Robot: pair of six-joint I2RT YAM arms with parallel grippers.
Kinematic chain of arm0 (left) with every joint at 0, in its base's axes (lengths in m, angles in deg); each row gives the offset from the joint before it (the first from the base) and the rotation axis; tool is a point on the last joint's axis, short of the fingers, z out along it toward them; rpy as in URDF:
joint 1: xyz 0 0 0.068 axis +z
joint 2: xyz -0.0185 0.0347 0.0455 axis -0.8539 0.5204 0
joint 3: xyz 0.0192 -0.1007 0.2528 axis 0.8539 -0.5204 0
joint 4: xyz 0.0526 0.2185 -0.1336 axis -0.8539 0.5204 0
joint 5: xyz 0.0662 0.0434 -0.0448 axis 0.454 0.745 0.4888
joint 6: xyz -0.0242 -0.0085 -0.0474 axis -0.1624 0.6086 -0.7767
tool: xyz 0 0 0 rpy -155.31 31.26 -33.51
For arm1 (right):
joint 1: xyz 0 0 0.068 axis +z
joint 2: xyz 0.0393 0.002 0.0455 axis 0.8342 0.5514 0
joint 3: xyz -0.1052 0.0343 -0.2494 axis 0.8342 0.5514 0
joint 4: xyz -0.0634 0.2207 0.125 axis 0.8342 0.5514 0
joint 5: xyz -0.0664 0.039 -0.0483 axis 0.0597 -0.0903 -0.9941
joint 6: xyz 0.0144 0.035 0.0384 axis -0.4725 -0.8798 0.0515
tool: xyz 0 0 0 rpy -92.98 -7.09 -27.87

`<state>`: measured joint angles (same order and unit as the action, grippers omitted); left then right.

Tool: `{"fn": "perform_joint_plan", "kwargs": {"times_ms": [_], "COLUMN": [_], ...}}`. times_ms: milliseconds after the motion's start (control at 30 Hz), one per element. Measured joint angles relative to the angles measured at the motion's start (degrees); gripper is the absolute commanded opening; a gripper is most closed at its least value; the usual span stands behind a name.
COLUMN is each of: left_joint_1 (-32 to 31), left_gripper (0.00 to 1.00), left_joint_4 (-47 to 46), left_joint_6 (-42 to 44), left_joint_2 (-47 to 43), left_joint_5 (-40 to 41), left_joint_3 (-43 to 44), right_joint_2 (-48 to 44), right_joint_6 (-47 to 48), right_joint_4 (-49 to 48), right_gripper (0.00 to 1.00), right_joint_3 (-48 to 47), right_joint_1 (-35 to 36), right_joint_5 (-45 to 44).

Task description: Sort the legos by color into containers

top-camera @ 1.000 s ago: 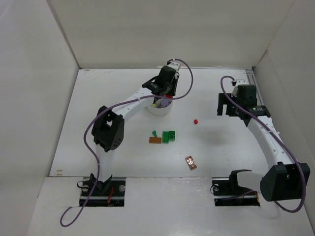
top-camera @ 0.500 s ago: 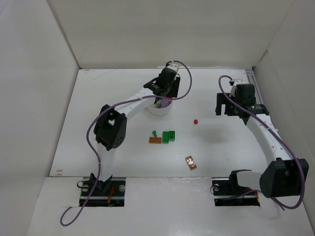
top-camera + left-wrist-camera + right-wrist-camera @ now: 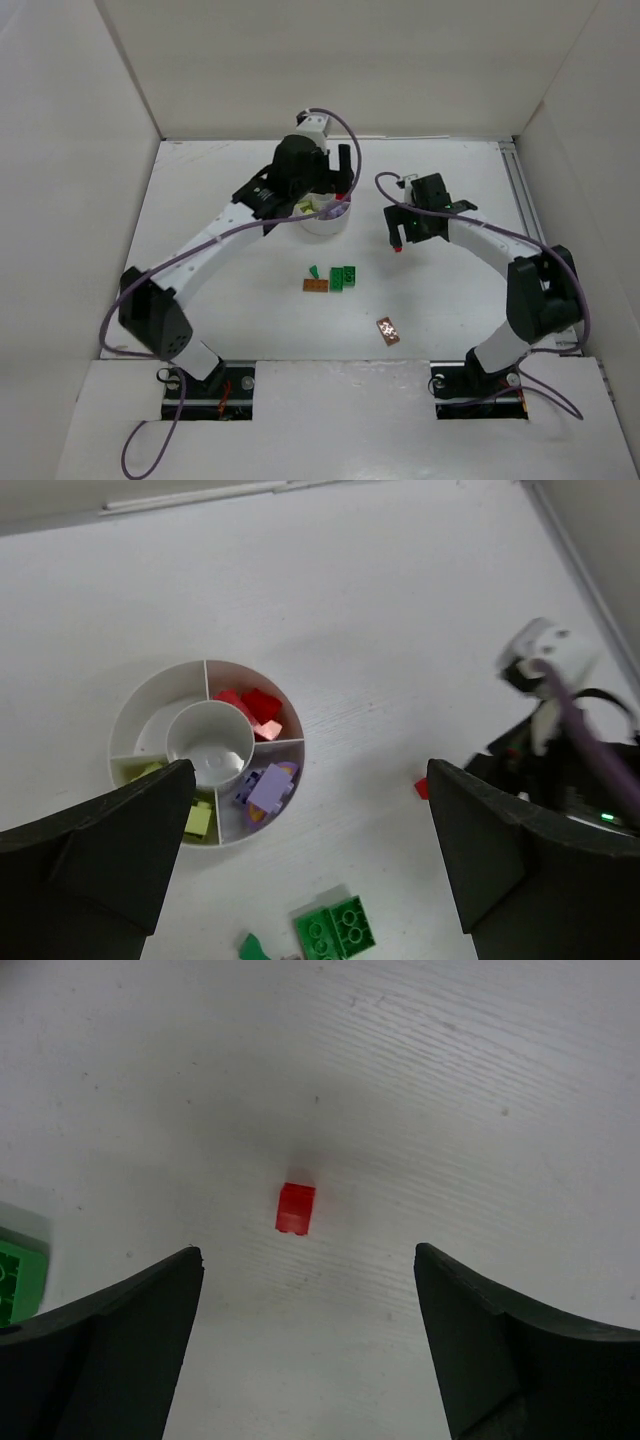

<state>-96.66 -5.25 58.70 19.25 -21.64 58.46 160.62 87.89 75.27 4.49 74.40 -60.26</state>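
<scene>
Left tool [image 3: 310, 770] shifted; dish [image 3: 150, 715] holds red, purple legos [image 3: 250, 705].

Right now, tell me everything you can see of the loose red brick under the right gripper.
The red brick is a tiny block of smooth-looking plastic, roughly square from above, with a darker side face showing along its lower edge. Its studs are too small to make out. It lies flat and alone on the white table, with nothing touching it. It sits between the spread fingers of the open right gripper, which hangs above it. The left wrist view shows it off to the right of the white dish.
</scene>
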Motion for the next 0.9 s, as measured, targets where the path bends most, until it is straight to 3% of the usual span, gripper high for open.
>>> {"fn": "perform_joint_plan", "kwargs": {"times_ms": [200, 333, 400, 533, 733, 900], "left_joint_1": [0.2, 0.5, 0.7, 1.0, 1.8, 7.6], "left_gripper": [1.0, 1.0, 1.0, 1.0, 1.0, 1.0], "left_joint_4": [-2.3, 0.5, 2.4, 5.3, 8.0, 8.6], "left_joint_6": [-5.1, -9.3, -11.3, -14.6, -18.7, -20.5], "left_joint_2": [-19.1, -27.6, -30.5, -34.3, -36.7, -36.1], "left_joint_5": [2.2, 5.9, 7.5, 9.9, 12.8, 10.0], "left_joint_3": [-15.2, -23.5, -26.3, -29.4, -31.0, -31.8], "right_joint_2": [8.4, 12.7, 13.4, 13.8, 13.7, 13.0], "right_joint_6": [-2.0, -3.5, -4.4, -5.7, -5.7, -3.5], "right_joint_4": [-3.1, -4.5, -5.1, -5.7, -4.9, -5.2], "right_gripper": [0.73, 0.5, 0.44, 0.16, 0.13, 0.13], "right_joint_3": [-1.8, -2.4, -2.9, -3.1, -4.6, -12.2], "right_joint_1": [3.2, 3.2, 3.3, 3.9, 5.3, 6.2], "right_joint_5": [-2.9, -4.5, -5.2, -6.9, -6.8, -3.8]}}
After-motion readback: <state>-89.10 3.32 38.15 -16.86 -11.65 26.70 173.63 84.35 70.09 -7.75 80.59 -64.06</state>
